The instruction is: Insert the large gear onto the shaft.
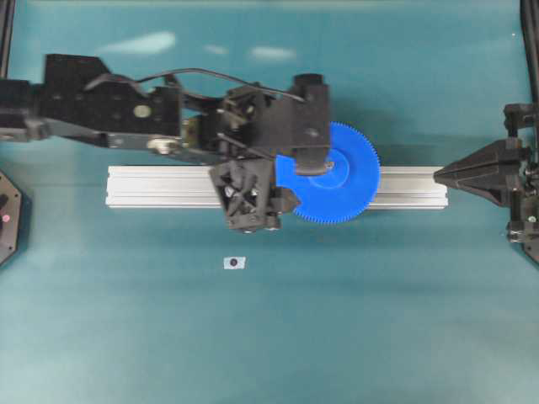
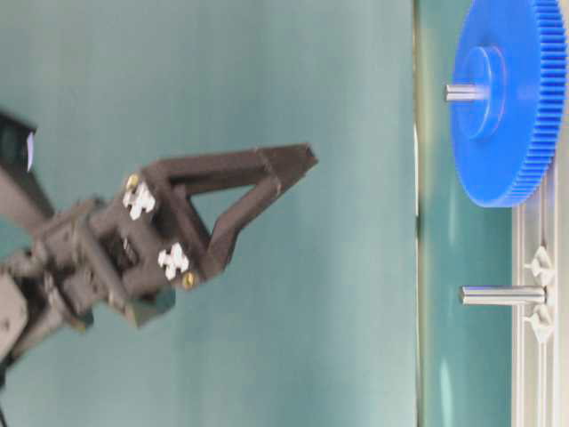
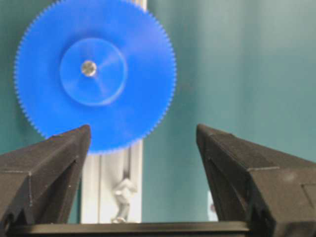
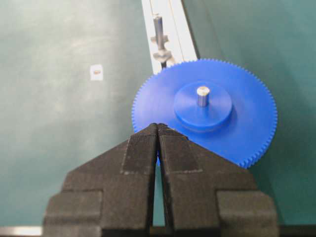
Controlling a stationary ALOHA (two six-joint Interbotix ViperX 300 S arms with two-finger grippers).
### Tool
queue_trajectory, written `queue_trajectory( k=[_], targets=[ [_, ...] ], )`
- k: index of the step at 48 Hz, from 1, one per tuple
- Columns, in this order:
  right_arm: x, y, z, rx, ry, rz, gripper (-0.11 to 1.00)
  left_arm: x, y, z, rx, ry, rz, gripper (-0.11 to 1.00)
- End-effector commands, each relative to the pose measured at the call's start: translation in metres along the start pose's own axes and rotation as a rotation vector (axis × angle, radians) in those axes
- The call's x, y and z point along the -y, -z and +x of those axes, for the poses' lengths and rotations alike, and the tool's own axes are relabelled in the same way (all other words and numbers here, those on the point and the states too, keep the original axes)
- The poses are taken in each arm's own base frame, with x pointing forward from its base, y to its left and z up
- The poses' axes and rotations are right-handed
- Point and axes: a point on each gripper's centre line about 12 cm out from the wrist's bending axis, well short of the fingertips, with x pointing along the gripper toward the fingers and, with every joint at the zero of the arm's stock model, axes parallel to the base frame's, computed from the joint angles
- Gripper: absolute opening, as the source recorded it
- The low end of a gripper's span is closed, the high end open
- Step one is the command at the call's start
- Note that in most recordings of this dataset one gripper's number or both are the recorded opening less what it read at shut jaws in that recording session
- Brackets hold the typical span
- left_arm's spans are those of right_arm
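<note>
Sitting on the shaft (image 4: 202,95), the large gear (image 3: 96,74) lies beyond the left gripper (image 3: 143,143), spread open, apparently clear.

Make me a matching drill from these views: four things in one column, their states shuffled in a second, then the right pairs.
Things
1. large gear
2. left claw
3. right claw
4. second pin

States
A. fingers pressed together, holding nothing
B. bare, standing on the rail
C. seated flat on the rail, the shaft poking up through its hub
D. fingers spread wide, nothing between them

Pairs: 1-C, 2-D, 3-A, 4-B
</note>
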Motion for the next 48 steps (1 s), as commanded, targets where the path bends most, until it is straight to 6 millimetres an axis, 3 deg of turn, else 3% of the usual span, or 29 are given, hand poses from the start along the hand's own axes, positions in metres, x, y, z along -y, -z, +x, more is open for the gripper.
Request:
queue_trajectory(
  k=[1,15,29,48],
  targets=[
    [0.0,-0.006,0.0,0.014,0.0,0.011,0.07,0.001,-0.006,-0.026,0.081,0.001,0.0,0.83],
    [-0.001,-0.006,0.0,0.015,-0.001,0.013,0.07,0.001,0.016,-0.038,0.094,0.0,0.001,0.83],
    [-0.001,-0.006,0.0,0.015,-0.001,0.013,0.07,0.001,0.026,-0.051,0.155,0.0,0.002,0.83],
    [-0.001,-0.006,0.0,0.015,-0.001,0.013,0.07,0.001,0.035,-0.055,0.184,0.003,-0.021,0.83]
  ],
)
